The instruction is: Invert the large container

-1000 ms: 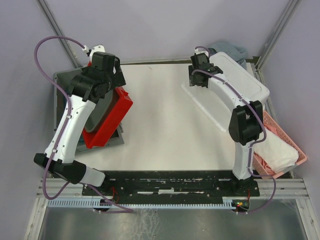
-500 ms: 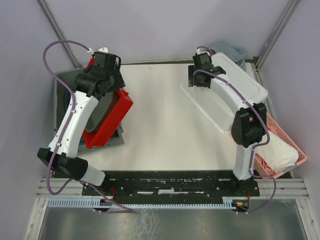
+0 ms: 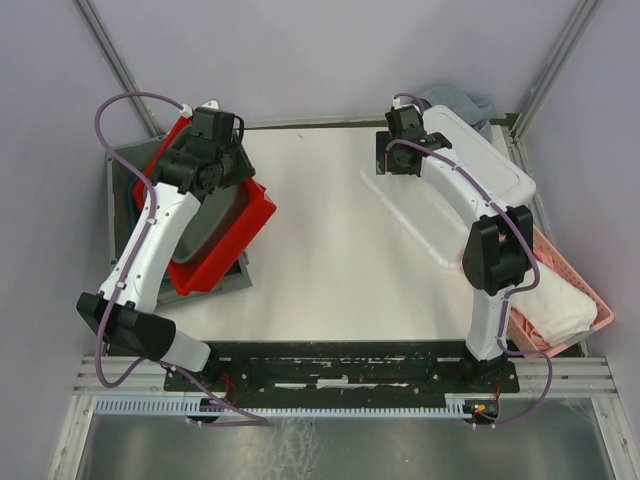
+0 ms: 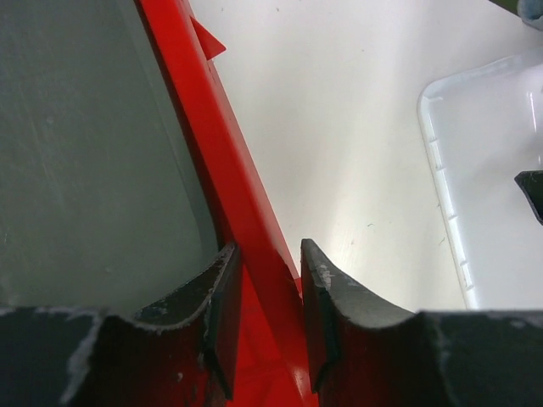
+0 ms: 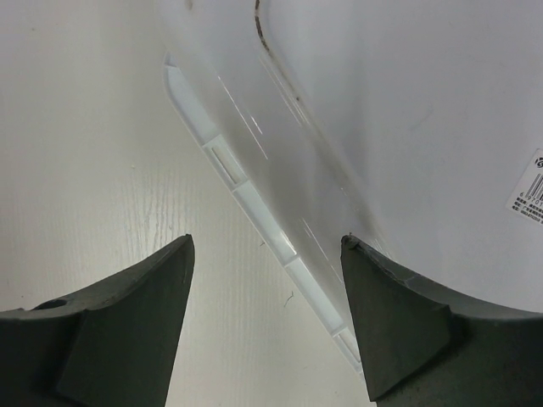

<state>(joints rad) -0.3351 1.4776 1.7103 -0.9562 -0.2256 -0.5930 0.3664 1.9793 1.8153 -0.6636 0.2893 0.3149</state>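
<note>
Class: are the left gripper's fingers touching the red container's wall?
Touching. The left wrist view shows both fingers of the left gripper pressed against the red container wall, no gap either side.

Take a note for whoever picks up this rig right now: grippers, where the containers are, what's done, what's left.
Left gripper: jaws closed on the red container at its rim wall.
Right gripper: jaws open above the white container rim, holding nothing.
Red container: tilted, leaning on the grey bin, table left side.
White container: right rear, base up, rim down.
Done: red one gripped.
Left: red one not yet upside down; finish tipping it.
</note>
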